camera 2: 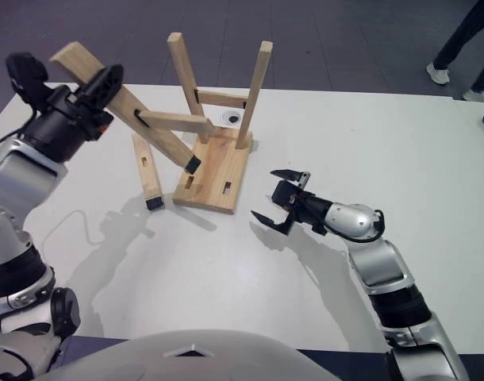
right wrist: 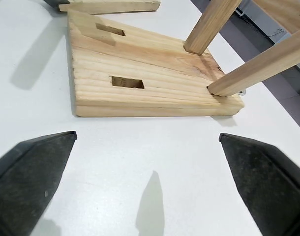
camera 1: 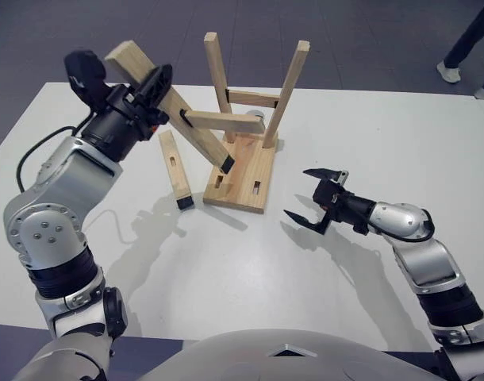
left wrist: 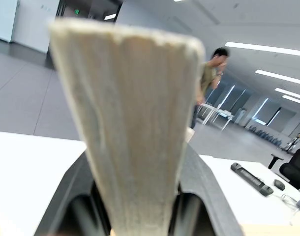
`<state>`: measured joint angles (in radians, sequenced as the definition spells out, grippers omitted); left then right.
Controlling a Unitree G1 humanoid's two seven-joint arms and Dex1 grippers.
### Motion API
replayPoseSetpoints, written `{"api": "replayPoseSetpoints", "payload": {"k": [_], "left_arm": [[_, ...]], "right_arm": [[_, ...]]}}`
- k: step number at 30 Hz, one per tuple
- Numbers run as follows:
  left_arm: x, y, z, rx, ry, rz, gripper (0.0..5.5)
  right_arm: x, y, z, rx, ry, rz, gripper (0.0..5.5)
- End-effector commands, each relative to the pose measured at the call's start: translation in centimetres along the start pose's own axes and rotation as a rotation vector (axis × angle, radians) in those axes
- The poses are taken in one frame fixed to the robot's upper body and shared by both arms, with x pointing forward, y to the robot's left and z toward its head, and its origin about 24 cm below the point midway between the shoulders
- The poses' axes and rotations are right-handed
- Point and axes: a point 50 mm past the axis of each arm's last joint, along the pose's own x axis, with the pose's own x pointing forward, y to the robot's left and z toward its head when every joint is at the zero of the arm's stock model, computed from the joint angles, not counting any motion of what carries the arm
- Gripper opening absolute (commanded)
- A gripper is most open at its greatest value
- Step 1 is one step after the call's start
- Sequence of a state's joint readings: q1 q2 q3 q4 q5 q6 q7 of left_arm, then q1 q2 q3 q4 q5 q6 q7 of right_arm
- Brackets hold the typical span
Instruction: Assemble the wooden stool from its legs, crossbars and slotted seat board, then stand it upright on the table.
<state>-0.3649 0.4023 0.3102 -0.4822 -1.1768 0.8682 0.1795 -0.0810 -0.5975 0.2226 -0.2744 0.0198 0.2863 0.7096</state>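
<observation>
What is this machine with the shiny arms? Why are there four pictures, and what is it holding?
It is a robot shaped like a person, building a wooden stool. The two wide pictures come from cameras in its head, looking down at the white table. The other two come from cameras on its wrists, so everything looks very close. On the table lies the seat board, with two legs standing in it. One loose leg lies beside it. The left tool is shut on a slanting leg with a crossbar sticking out. The right tool is open and holds nothing.
</observation>
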Motion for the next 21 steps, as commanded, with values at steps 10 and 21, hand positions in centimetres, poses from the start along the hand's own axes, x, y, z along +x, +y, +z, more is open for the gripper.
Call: {"api": "replayPoseSetpoints", "payload": {"k": [10, 21], "left_arm": [[1.2, 2.5, -3.1, 0.097, 0.039, 0.211, 1.04], [1.0, 1.5, -2.5, 0.112, 0.026, 0.165, 1.04]], "right_arm": [[4.7, 1.8, 0.0, 0.085, 0.022, -0.048, 5.40], [4.9, -0.1, 2.2, 0.270, -0.090, -0.167, 5.40]]}}
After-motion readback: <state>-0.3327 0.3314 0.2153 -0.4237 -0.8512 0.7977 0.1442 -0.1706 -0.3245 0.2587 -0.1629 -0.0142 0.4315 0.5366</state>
